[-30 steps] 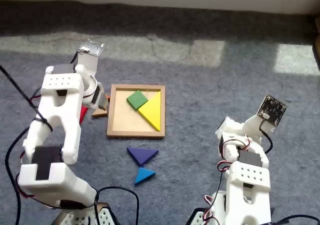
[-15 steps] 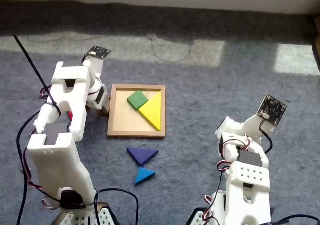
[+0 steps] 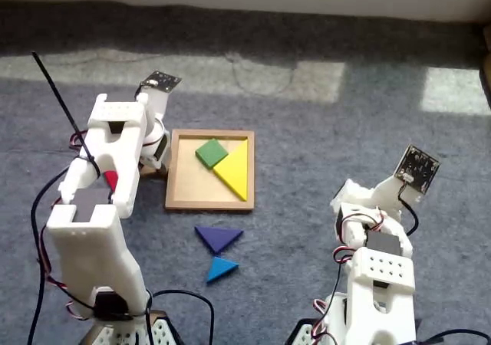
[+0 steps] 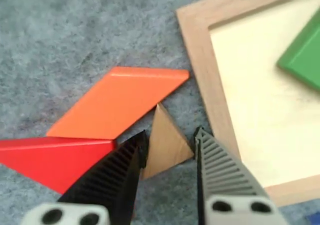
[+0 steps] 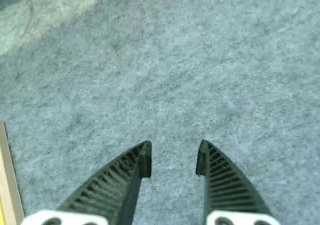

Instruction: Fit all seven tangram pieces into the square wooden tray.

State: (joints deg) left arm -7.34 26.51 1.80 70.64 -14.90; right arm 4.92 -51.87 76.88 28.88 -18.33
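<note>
Your left gripper [image 4: 171,135]: down beside wooden tray [image 4: 200,75], fingers clamped on small tan triangle [image 4: 167,150]. Tan triangle lies on grey carpet [image 5: 200,60] just outside tray's edge, its tip touching orange parallelogram [image 4: 117,102]; red triangle [image 4: 50,160] next to both.

In tray: green square [image 3: 209,152] and yellow triangle [image 3: 234,172], touching.

Near tray's front edge, on carpet: dark blue triangle [image 3: 219,237], light blue triangle [image 3: 222,268] just beyond.

Your right gripper [image 5: 173,157]: fingers apart, holding nothing, above carpet, well away from pieces.
</note>
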